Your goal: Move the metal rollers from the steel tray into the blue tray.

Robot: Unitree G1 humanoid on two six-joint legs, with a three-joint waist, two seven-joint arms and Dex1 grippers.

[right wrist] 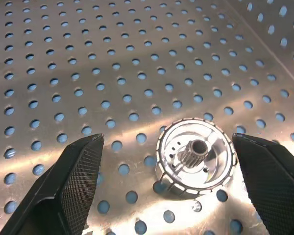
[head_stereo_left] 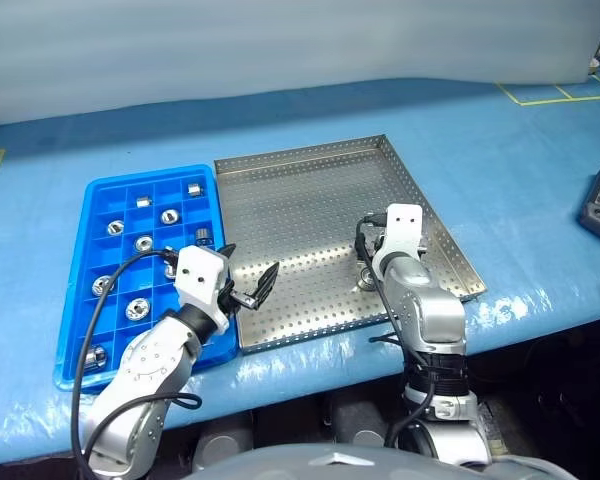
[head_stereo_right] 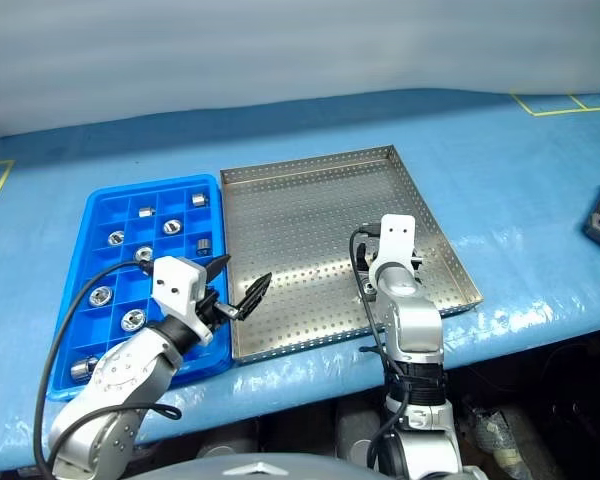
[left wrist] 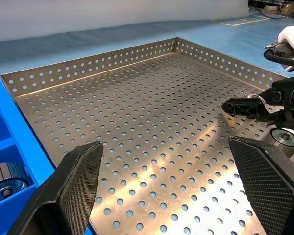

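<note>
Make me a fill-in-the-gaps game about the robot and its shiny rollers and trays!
1. The last rollers still to be moved lie in the ______ tray.
2. The right gripper has its fingers ______ on either side of one of those rollers.
3. The rollers already sorted sit in the ______ tray.
4. The left gripper holds ______.

Missing words: steel; open; blue; nothing
</note>
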